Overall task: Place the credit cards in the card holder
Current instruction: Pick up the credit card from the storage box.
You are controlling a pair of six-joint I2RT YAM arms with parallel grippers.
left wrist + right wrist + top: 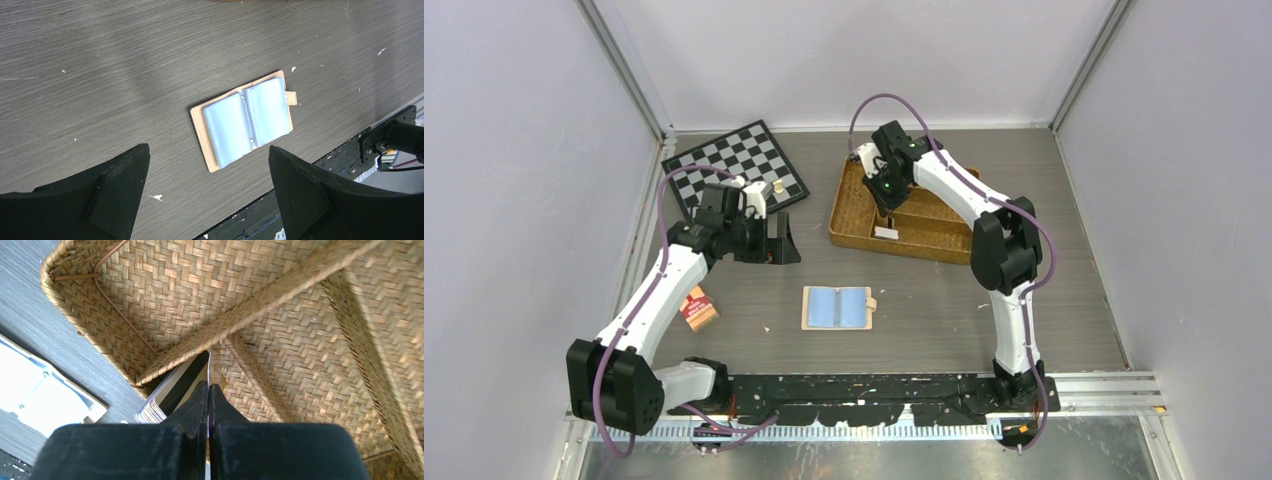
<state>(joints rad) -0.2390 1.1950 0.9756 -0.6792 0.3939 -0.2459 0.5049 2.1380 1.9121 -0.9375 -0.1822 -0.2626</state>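
Note:
The card holder [838,308] lies open on the table, peach-beige with pale clear sleeves; it also shows in the left wrist view [245,122] and at the lower left of the right wrist view [40,395]. My right gripper [886,210] reaches down into the wicker tray. Its jaws [208,386] are shut on a thin credit card [209,365] seen edge-on. A stack of several credit cards [162,397] leans against the tray divider just left of the fingers. My left gripper [776,240] hovers wide open [208,149] above the table, up-left of the holder, holding nothing.
The woven wicker divided tray [854,228] stands at the back right, its wall and dividers [100,342] close around my right fingers. A chessboard [734,165] lies at the back left. A small red-brown packet [698,308] sits by the left arm.

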